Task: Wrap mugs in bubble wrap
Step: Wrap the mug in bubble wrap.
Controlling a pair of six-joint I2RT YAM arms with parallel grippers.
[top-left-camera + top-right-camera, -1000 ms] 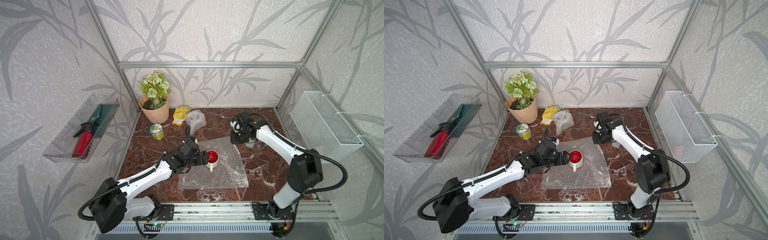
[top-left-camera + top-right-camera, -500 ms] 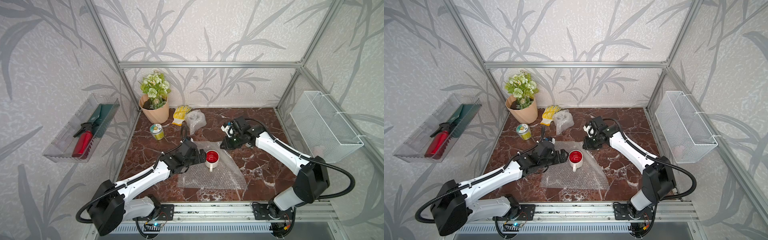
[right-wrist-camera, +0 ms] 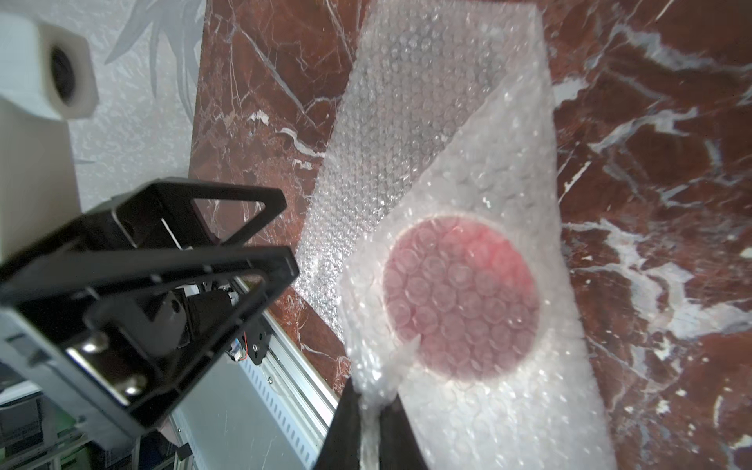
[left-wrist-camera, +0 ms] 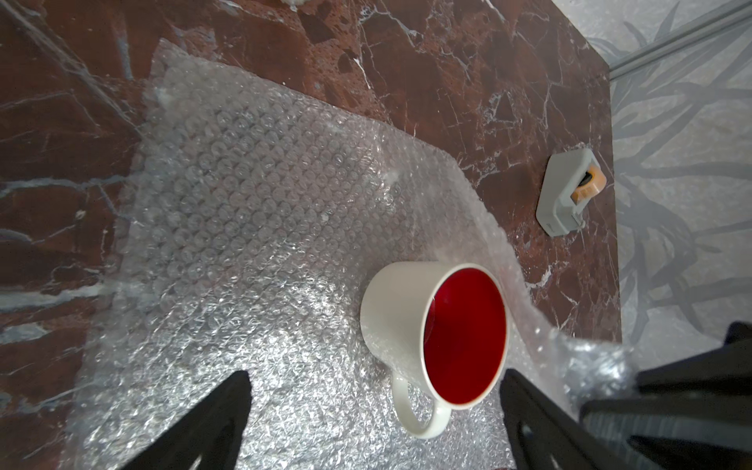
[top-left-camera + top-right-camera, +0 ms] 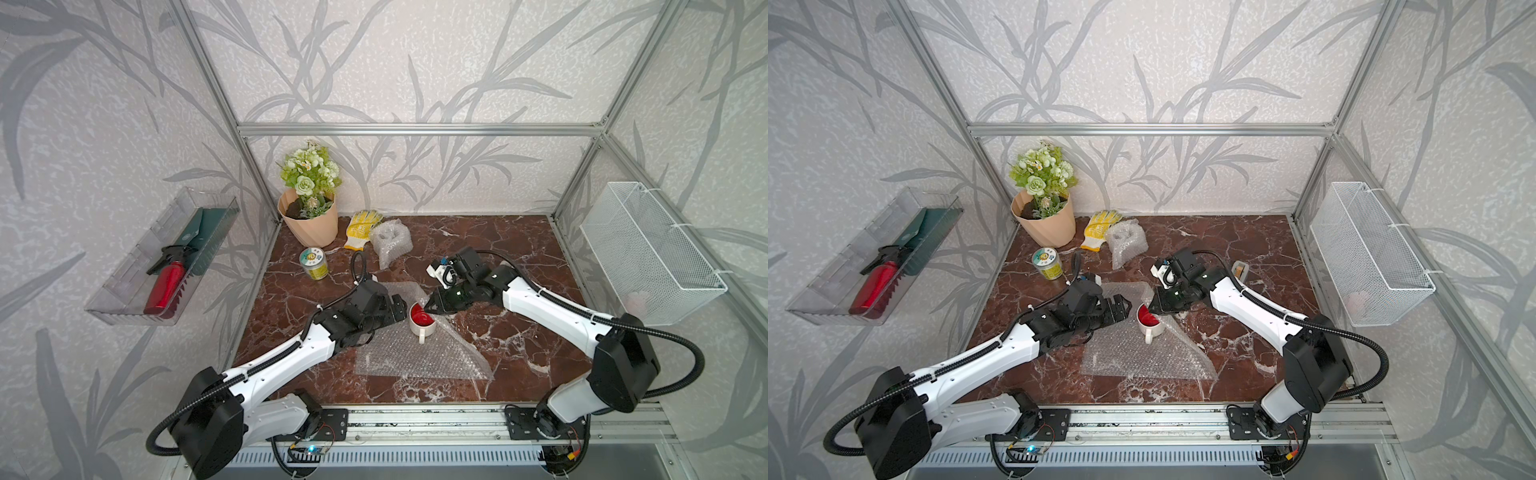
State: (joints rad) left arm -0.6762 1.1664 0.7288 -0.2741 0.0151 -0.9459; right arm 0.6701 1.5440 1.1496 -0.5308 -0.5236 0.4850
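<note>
The white ceramic mug with glossy red inside (image 5: 420, 326) stands upright at mid-frame on the clear bubble-wrap sheet (image 5: 415, 355), spread on the brown marble worktop (image 5: 511, 245) for folding. The right fingers (image 3: 346, 427), clenched on a sheet corner, hold it across the mug's mouth. The left fingers (image 4: 211, 423) gape wide beside the mug, empty, seemingly ready to steady it.

Wrap corner drawn over to the mug

The right gripper (image 5: 427, 308) swung from right of centre in to mid-frame, pinching a corner of the bubble wrap (image 5: 419, 357) and lifting it to the white mug (image 5: 423, 323); the sheet's right edge folded diagonally; the left gripper (image 5: 400, 308) eased slightly leftward.
</note>
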